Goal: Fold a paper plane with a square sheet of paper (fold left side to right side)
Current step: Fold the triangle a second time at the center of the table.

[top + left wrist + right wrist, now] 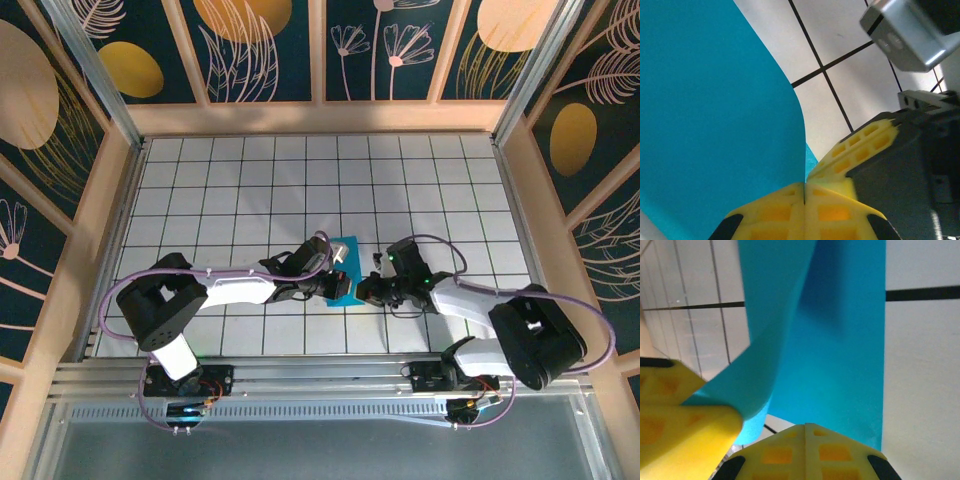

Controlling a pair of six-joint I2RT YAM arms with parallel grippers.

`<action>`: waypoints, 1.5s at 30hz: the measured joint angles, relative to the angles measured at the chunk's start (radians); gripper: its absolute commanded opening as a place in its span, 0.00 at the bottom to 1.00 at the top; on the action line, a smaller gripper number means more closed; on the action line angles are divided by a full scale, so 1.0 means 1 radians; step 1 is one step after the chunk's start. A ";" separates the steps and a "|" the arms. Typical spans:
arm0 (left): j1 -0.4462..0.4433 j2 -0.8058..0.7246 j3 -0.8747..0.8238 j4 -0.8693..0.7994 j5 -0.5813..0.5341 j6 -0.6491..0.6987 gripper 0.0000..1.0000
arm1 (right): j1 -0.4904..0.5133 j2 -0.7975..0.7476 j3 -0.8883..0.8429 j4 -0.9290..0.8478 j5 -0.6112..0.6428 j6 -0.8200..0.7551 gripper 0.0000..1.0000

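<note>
**Top view.** My two arms meet at the middle of the white tiled bench (250,180). The square sheet of paper (350,252) shows there as a narrow turquoise strip. My left end effector (337,276) is on it, and my right end effector (366,290) is at its near right corner. Jaw positions cannot be read at this range.

**Left wrist view.** This view settles the jaw position. My left end effector (805,197) is fully closed. The sheet's curved edge (715,110) runs down into the seam between the fingers, so the sheet is gripped. One finger (860,150) of the right end effector sits just beside that edge.

**Right wrist view.** My right end effector (805,440) is fully closed at the near edge of the flat layer (840,355). I cannot tell whether paper is pinched between its fingers. This view also shows the sheet's shape. One layer rises off the bench and curls left onto a left finger (680,430).
</note>
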 measured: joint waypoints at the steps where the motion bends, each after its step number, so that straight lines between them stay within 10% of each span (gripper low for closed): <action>1: 0.001 0.000 0.000 0.000 0.000 0.000 0.00 | 0.004 0.010 0.002 0.002 0.005 0.005 0.00; 45: 0.085 0.071 0.058 -0.148 -0.084 0.178 0.00 | 0.019 0.113 0.080 -0.072 0.069 -0.030 0.00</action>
